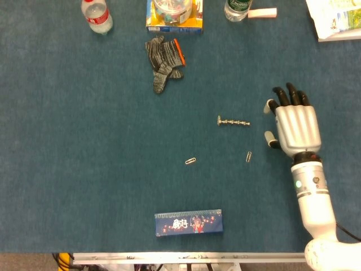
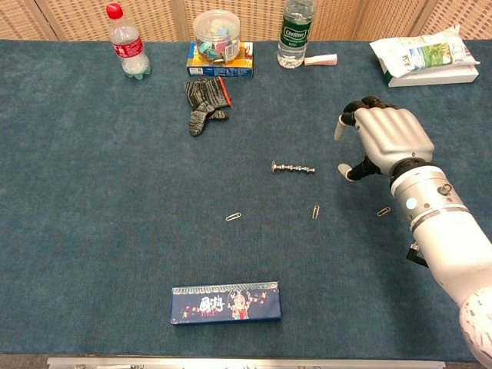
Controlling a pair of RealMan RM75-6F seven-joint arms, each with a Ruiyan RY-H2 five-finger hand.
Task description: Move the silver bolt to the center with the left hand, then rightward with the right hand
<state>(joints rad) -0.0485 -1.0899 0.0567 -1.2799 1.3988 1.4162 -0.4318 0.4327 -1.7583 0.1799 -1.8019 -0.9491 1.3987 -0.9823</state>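
Second step: our right hand, fingers apart and empty, must reach left to grasp the silver bolt.

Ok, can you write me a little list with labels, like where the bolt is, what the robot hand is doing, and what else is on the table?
bolt: silver bolt lies flat near the table's middle, untouched
right hand: right hand open, beside the bolt, apart from it
left hand: not in view
near bolt: paper clips
far edge: bottles, glove
near edge: blue box
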